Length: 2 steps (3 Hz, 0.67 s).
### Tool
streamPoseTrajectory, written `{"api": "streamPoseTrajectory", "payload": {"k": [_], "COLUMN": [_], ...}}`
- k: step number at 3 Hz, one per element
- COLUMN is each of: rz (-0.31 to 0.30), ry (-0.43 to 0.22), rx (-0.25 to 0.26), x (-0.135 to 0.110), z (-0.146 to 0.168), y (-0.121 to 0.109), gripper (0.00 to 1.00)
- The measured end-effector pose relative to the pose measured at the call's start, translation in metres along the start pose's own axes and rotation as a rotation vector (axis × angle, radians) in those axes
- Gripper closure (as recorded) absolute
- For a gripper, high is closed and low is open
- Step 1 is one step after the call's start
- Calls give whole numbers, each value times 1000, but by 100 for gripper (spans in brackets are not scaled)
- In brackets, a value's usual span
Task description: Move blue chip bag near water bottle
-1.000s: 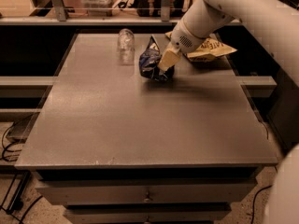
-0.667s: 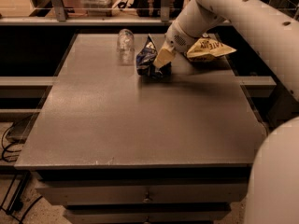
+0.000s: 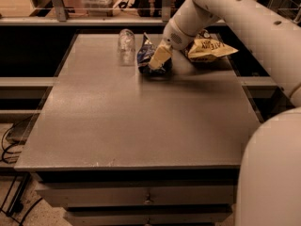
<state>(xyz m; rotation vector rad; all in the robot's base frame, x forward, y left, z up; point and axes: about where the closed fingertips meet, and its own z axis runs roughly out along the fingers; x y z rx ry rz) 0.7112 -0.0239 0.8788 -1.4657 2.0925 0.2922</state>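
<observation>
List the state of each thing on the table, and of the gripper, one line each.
blue chip bag: crumpled, on the table, beside the water bottle with a gap between them.
water bottle: upright, near the table's far edge.
brown and yellow chip bag: lying flat, partly behind the arm.
gripper: lowered onto the blue chip bag.

High front view; gripper fingers (image 3: 159,58) far centre

I see my cream gripper (image 3: 157,63) at the far side of the plain grey table (image 3: 141,126), open at the dark blue chip bag (image 3: 146,54) with white patches, clear ribbed water bottle (image 3: 126,46), yellow and brown bag (image 3: 210,49), dark lettering, white arm (image 3: 244,18).
</observation>
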Motion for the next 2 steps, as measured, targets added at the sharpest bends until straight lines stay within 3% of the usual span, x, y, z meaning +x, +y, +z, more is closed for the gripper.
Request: {"api": "streamPoseTrajectory", "payload": {"k": [1, 2], "rz": [-27, -27], "ry": [-78, -78], "rx": [-3, -3], "x": [-20, -20], "z": [-2, -2], "y": [2, 2], "gripper": [0, 0]}}
